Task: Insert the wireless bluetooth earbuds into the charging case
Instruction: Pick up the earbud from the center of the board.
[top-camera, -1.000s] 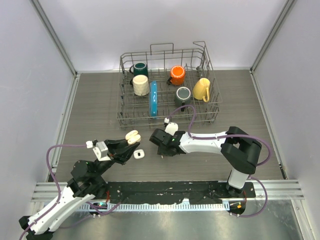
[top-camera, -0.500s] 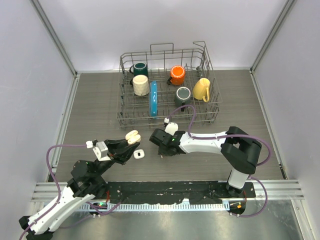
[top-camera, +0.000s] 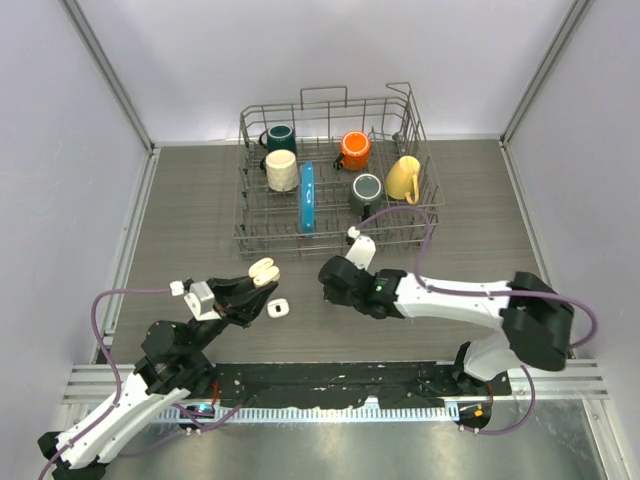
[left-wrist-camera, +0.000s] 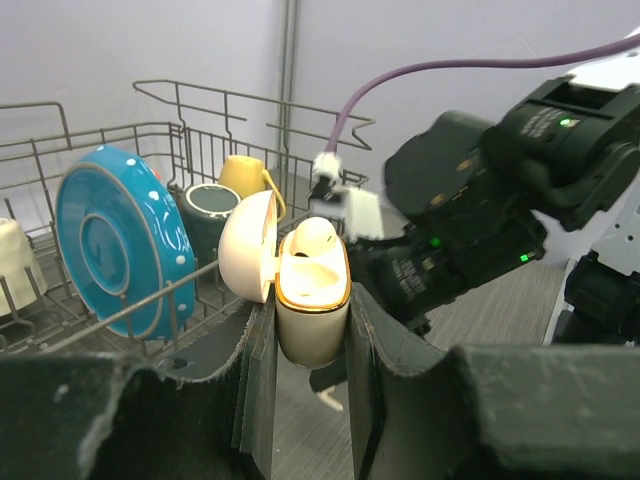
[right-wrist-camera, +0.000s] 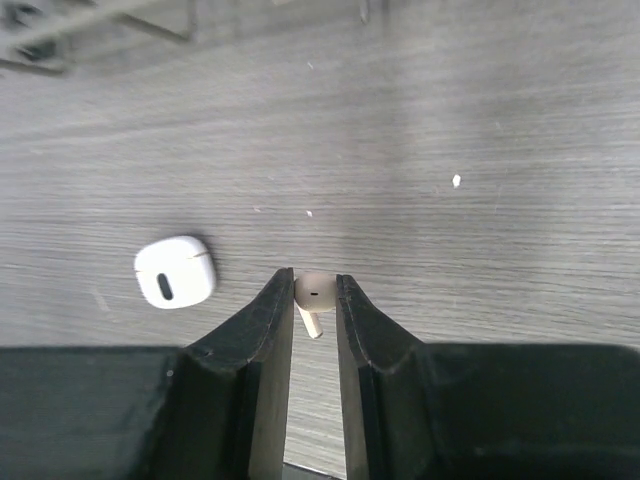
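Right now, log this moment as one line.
left gripper: shut on charging case, lid open | seated earbud: in one case slot | right gripper: shut on second earbud above table | next: likely carry to case

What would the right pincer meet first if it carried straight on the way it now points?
The right pincer would most likely meet the bare table top, just beyond the earbud it grips; the closed white case lies off to one side. Depth is unclear.

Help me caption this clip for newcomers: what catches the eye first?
The cream charging case, lid open with one earbud seated, stands clamped in the left jaws near the table's front-left. Close by, the right jaws pinch a tiny white earbud, a closed white case on the table beside it.
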